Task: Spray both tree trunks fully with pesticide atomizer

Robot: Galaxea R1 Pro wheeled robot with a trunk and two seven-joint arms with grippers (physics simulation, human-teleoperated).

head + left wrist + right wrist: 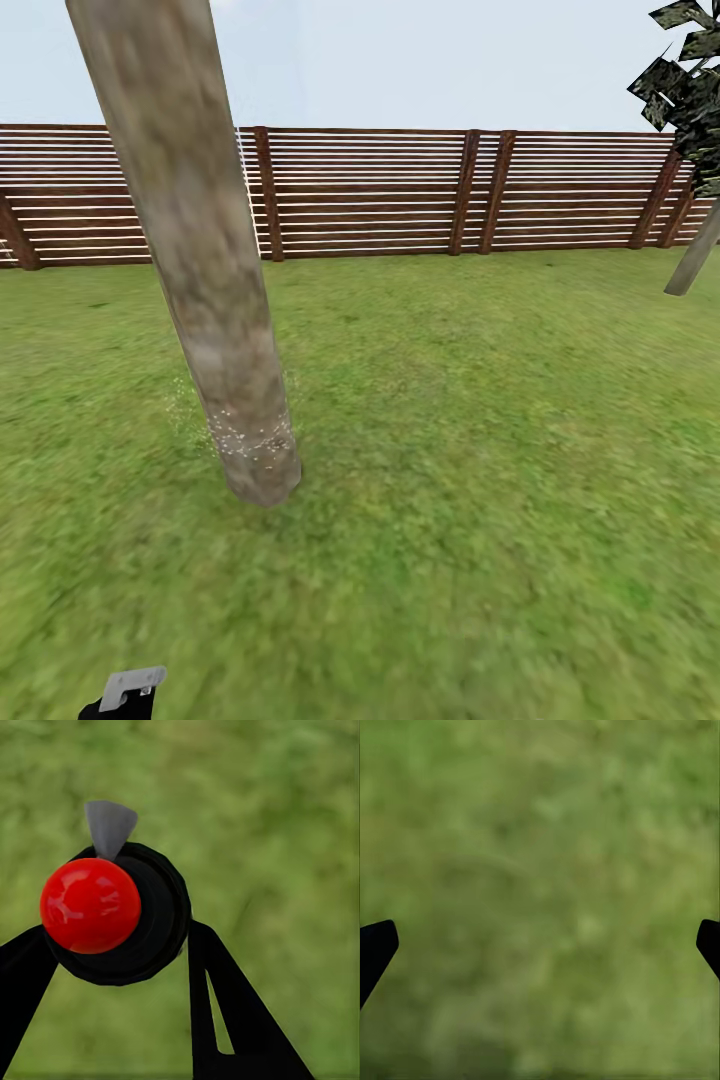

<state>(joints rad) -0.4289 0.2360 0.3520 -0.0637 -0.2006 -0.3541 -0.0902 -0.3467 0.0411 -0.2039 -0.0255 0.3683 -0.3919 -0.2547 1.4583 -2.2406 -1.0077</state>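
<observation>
A thick mottled grey-beige tree trunk (200, 260) rises from the grass lawn (480, 450) just ahead, left of centre. Fine white specks cling to its lowest part (252, 440) and float over the grass beside it. The pesticide atomizer (112, 915) has a black body, a red ball top and a grey nozzle; part of my left gripper's wrist shows at the lower left of the head view. My left gripper (112, 954) is shut on the atomizer, one black finger on each side. My right gripper (540, 945) hangs open over bare grass. A second tree trunk (694, 256) leans at the far right.
A reddish-brown slatted fence (400, 190) closes the lawn at the back. Dark leaves (690, 80) of the far right tree hang in the upper corner. Open grass stretches between the two trunks and toward the fence.
</observation>
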